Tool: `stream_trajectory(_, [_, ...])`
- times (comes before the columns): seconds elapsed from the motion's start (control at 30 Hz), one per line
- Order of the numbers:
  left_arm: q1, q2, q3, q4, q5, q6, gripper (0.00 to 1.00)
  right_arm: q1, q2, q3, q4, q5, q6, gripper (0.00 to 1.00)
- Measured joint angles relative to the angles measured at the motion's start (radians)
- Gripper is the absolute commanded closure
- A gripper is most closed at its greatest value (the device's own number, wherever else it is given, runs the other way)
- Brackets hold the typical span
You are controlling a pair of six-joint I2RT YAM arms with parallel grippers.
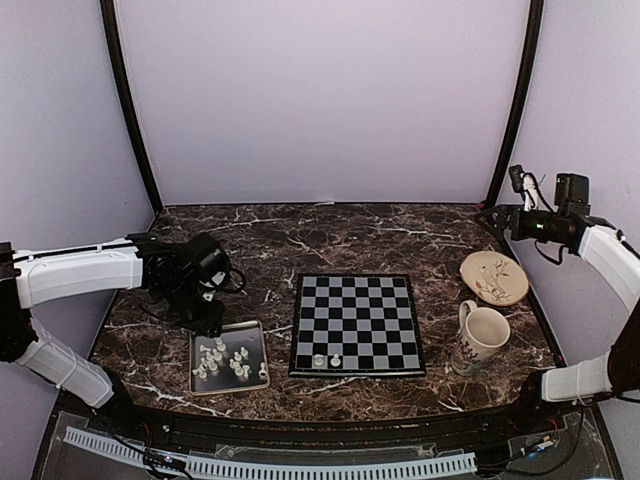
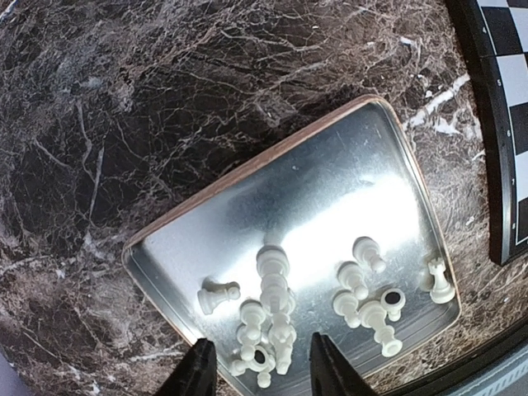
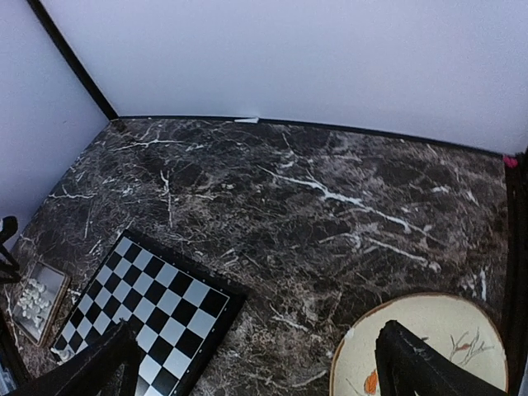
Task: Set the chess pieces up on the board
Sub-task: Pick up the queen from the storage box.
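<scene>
Dark marbled tabletop (image 1: 340, 235) is carrying the board (image 1: 357, 320), with two chess pieces (image 1: 327, 359) standing on its near row and the rest lying in a metal tray (image 2: 330, 190) just beside it. Left fingers (image 2: 198, 371) are hovering apart over that pile. Right fingers (image 3: 412, 363) are gaping wide, raised high.

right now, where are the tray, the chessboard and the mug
tray (image 2: 330, 181): left wrist view, bare metal floor
chessboard (image 1: 355, 318): top view, middle squares
mug (image 1: 480, 338): top view, side wall just under the rim
</scene>
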Motion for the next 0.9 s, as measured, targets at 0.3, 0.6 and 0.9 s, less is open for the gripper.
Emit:
stream_trajectory(0.3, [0.031, 0.122, 0.019, 0.041, 0.035, 0.02, 0.64, 0.001, -0.024, -0.129, 0.075, -0.161, -0.127, 0.02])
stream_trajectory(0.6, [0.031, 0.14, 0.019, 0.043, 0.05, 0.02, 0.78, 0.001, -0.043, -0.13, 0.087, -0.209, -0.164, 0.03])
stream_trajectory(0.9, [0.03, 0.191, 0.019, 0.061, 0.055, 0.026, 0.91, 0.001, -0.043, -0.13, 0.089, -0.217, -0.179, 0.04])
